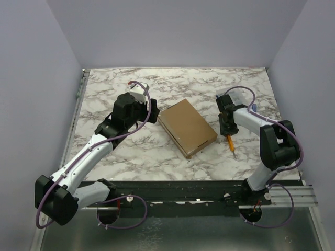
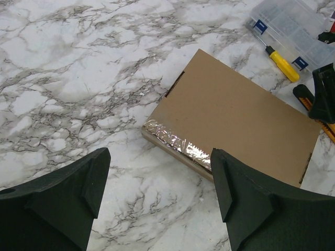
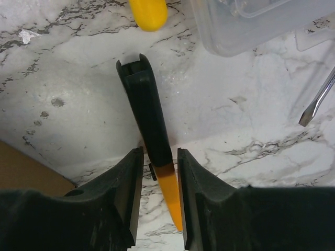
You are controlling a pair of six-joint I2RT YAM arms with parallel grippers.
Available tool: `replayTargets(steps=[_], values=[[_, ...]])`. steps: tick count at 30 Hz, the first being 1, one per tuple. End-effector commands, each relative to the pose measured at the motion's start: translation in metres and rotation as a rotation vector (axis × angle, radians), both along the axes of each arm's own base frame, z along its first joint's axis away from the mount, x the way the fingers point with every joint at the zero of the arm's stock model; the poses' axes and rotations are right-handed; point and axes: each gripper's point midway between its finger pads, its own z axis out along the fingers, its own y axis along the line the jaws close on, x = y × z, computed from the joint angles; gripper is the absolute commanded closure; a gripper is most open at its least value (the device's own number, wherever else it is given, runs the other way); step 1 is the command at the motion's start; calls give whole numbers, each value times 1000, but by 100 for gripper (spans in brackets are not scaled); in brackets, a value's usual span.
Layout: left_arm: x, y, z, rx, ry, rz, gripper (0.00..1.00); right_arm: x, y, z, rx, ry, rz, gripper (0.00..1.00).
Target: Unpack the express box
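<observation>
1. Express box (image 1: 187,127) lies flat near the middle of the marble table (image 1: 131,157), turned at an angle, between the 2 arms. Its lid is down.
2. A strip of shiny clear tape (image 2: 178,144) runs along the long edge seen in the left wrist view. That tape is probably what holds the lid shut, so nothing comes out until it is cut.
3. Right gripper (image 3: 159,172) has its 2 fingers closed around a black and orange cutter (image 3: 146,104), held lengthwise with the black end pointing away from the wrist. It sits just beside the box's right edge, apart from the cardboard. Gripping the tool along its length should keep it steady for a slice along a seam.
4. Left gripper (image 2: 159,178) hangs above the table with its fingers spread wide and nothing between them. It is near the taped edge but not touching it. From there it could press on the lid to stop the box sliding under the blade.
5. A clear plastic case (image 2: 293,26) and a yellow-handled screwdriver (image 2: 280,61) lie beyond the box on the right arm's side, out of the way.
6. My judgement: unpacking has hardly begun. Next, the cutter must reach the tape without digging deep, since the contents are hidden.
</observation>
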Motion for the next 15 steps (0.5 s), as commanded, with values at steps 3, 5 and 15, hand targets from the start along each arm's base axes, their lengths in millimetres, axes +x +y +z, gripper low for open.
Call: replayTargets(steps=[3, 5, 15], values=[[1, -5, 0, -15, -1, -19, 16, -2, -6, 16, -18, -34, -24, 60], [1, -5, -2, -14, 3, -19, 16, -2, -9, 24, -29, -55, -28, 59], [2, -21, -27, -48, 109, -52, 13, 11, 24, 75, 132, -207, 62, 40]])
